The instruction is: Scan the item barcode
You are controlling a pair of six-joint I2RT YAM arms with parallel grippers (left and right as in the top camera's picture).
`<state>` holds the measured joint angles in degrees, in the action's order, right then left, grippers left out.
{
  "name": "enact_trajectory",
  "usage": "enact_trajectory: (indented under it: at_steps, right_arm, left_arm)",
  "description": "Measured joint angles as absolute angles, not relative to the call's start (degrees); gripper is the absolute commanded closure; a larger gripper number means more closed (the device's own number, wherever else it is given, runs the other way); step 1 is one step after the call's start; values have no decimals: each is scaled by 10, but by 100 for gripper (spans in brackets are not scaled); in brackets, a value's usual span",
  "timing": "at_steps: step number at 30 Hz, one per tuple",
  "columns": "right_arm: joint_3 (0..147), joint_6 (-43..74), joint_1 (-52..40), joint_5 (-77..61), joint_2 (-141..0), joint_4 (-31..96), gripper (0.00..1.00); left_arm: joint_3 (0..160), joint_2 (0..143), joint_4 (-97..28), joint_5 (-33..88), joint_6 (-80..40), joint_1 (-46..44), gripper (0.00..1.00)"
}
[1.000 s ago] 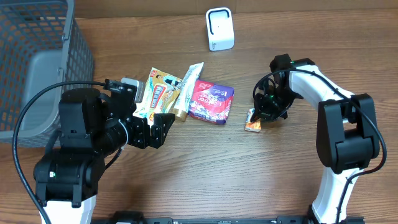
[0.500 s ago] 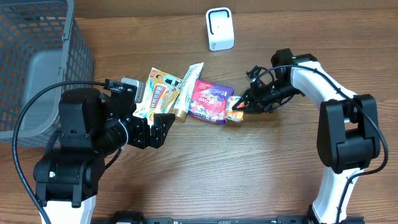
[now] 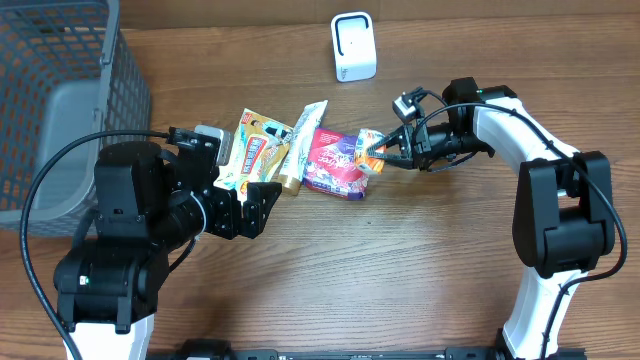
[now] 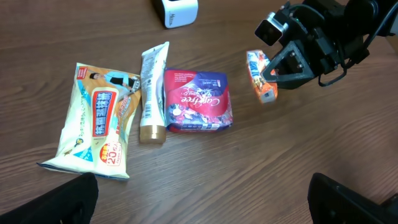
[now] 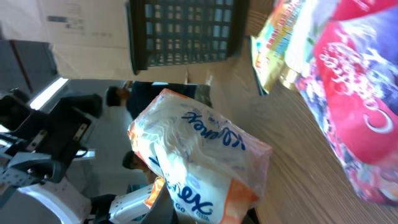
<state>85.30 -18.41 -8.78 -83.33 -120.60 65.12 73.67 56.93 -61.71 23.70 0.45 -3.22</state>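
A small white and orange Kleenex tissue pack [image 3: 371, 150] hangs well above the table, and my right gripper [image 3: 386, 155] is shut on it. The pack sits at the right edge of the red pad packet [image 3: 338, 162]. In the right wrist view the tissue pack [image 5: 205, 155] fills the middle, its blue lettering facing the camera. The left wrist view shows the tissue pack [image 4: 258, 76] end-on. The white scanner [image 3: 353, 46] stands at the back of the table, apart from the pack. My left gripper [image 4: 205, 214] is open over bare wood, holding nothing.
A cream tube [image 3: 300, 145] and a pale snack bag [image 3: 255, 150] lie left of the red packet. A grey wire basket [image 3: 60, 110] holding a grey bin stands at the far left. Bare wood stretches along the front of the table.
My right gripper carried the tissue pack left and slightly back, from the wood at the right to beside the red packet. The wrist turned over. The left arm stayed still.
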Motion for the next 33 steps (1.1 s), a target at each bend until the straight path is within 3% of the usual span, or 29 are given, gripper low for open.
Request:
enact_trajectory:
  at_steps: [13,20,27,33]
  right_arm:
    - [853,-300,-132,-835,-1206,642,96]
    - [854,-253,-128,-780,-1206,607,96]
    - [908,-10,-132,-455,-1206,603,96]
    - [1050,109,-143,-159,-1206,607,96]
  left_arm:
    - [737,569,-617,237,4,-32,0]
    - [737,569,-617,237,4,-32,0]
    - [737,569,-617,237,4,-32,0]
    - [737,569,-617,237,4,-32,0]
